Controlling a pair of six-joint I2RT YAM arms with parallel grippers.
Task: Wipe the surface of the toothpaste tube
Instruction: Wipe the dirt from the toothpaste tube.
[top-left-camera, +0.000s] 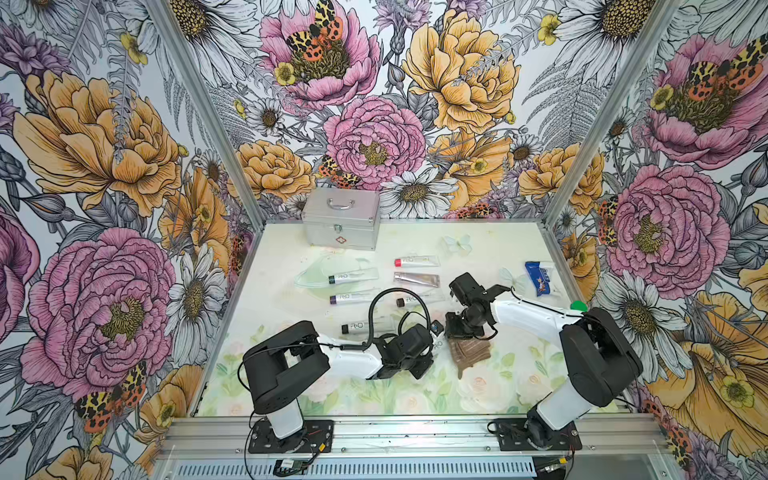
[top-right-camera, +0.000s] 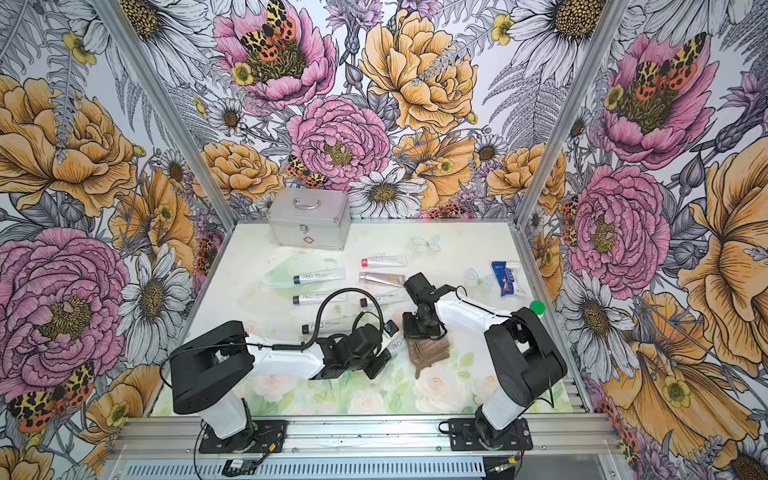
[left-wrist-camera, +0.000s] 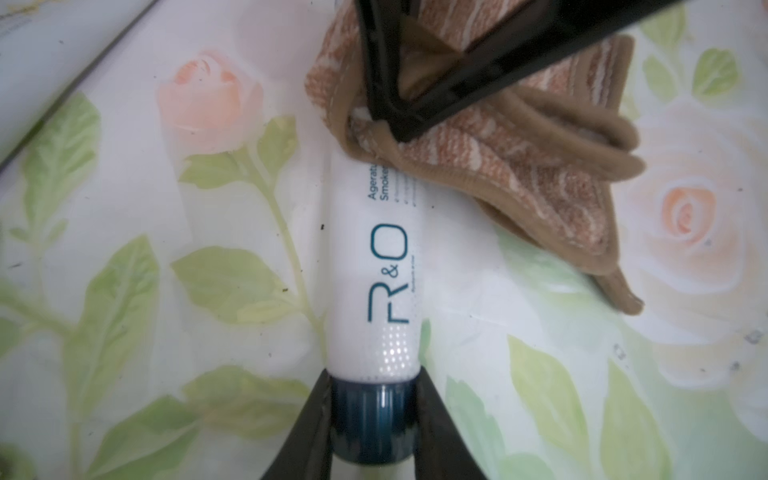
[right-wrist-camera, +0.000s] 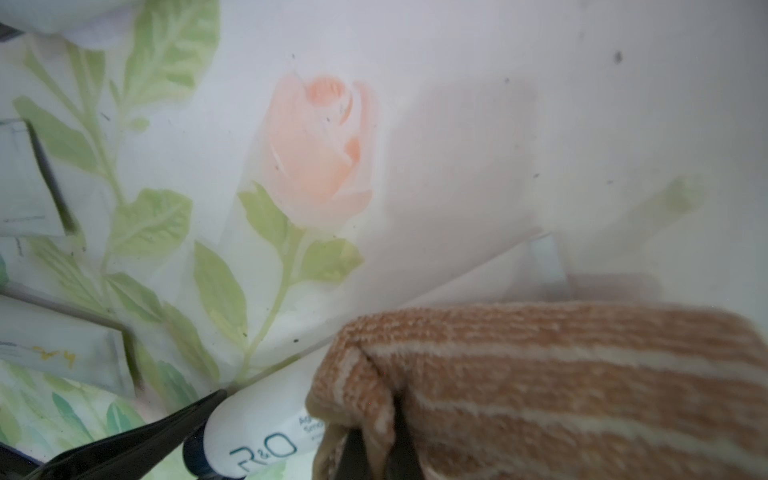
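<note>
Toothpaste tube (left-wrist-camera: 374, 266) seems light, soft and slick, best held by its stiff blue cap (left-wrist-camera: 374, 432), where left gripper (left-wrist-camera: 374, 395) pinches; right gripper (right-wrist-camera: 376, 436) pinches striped towel (right-wrist-camera: 540, 374).

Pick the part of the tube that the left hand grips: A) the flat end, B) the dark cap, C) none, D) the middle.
B: the left hand is shut on the dark cap of the tube; the cloth lies over its far end.

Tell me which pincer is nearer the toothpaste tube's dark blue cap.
Left. The left pincer clamps the cap itself; the right pincer holds the cloth farther along the tube.
</note>
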